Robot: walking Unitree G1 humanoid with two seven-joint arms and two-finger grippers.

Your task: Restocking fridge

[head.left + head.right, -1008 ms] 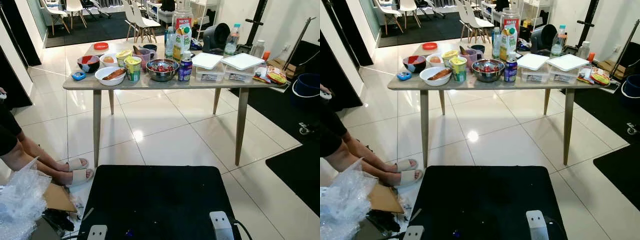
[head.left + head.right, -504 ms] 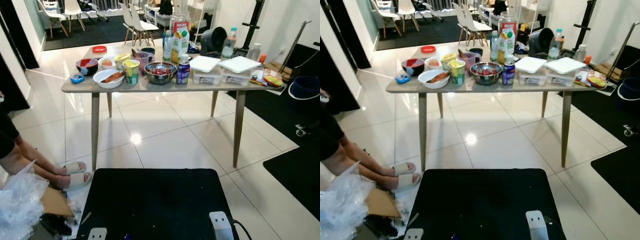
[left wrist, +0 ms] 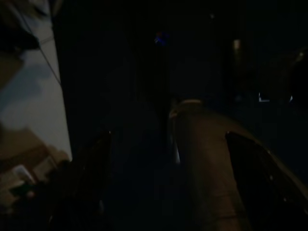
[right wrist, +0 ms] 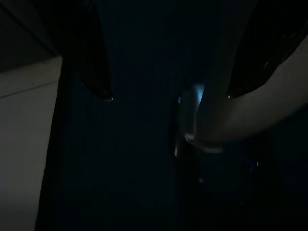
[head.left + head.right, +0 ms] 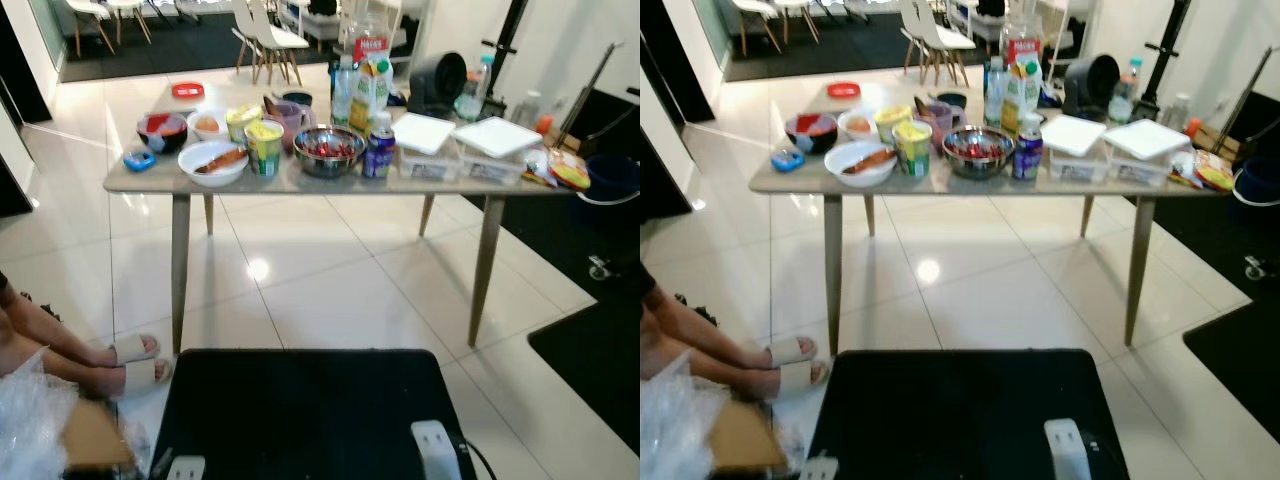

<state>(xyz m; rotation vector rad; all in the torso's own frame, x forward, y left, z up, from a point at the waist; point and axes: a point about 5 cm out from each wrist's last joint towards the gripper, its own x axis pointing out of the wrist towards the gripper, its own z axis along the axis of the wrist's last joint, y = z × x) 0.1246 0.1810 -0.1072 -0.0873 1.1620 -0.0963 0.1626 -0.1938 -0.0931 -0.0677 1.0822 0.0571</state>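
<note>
- The food to be stocked stands on a long grey table (image 5: 300,180) ahead of the robot, well apart from it across pale floor tiles.
- Near the middle of the table sits a steel bowl (image 5: 329,150) of red pieces, with a blue can (image 5: 379,148) just beside it on the right.
- Left of the steel bowl stand a green cup (image 5: 263,146) and a white bowl (image 5: 213,161) holding something orange-brown.
- Two clear containers with white lids (image 5: 462,149) sit side by side toward the right end.
- A juice carton (image 5: 374,84) and bottles stand behind the steel bowl.
- The left gripper (image 3: 168,159) hangs in deep shade; its two black fingers stand spread apart with nothing between them.
- The right gripper (image 4: 168,91) also hangs in the dark, fingers likewise parted and empty.
- A person's feet in pale slippers (image 5: 133,360) rest on the floor at the left, beside crumpled clear plastic (image 5: 30,425).
</note>
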